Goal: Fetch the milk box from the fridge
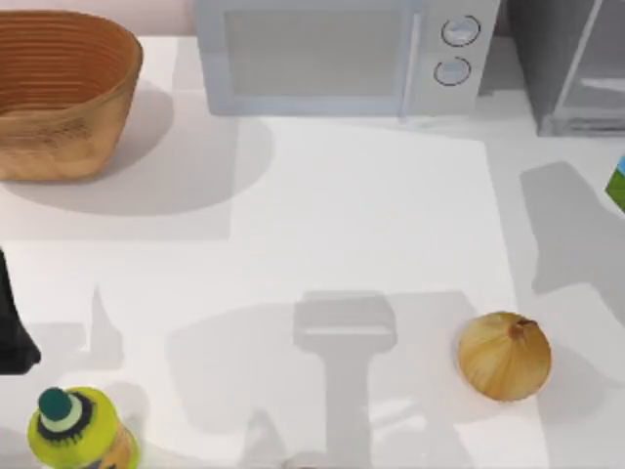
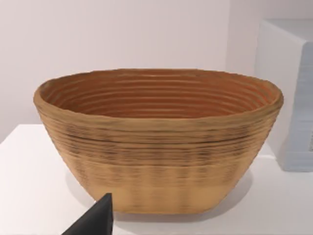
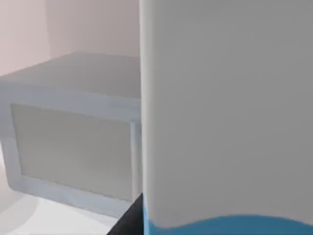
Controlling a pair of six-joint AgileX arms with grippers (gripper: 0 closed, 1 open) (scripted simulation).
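Note:
The milk box (image 3: 225,112) stands very close in the right wrist view, a broad white face with a blue band at its foot. A dark finger (image 3: 128,219) of my right gripper presses against its side, so the gripper is shut on it. From above, a blue and green corner of the milk box (image 1: 617,184) shows at the table's right edge, in front of the fridge (image 1: 576,59); its shadow falls on the table. My left gripper (image 2: 95,220) is parked at the left edge, facing the basket.
A woven basket (image 1: 59,93) stands at the back left and a light grey microwave (image 1: 332,54) at the back middle. An onion (image 1: 505,355) lies front right. A yellow-green bottle (image 1: 78,430) stands front left.

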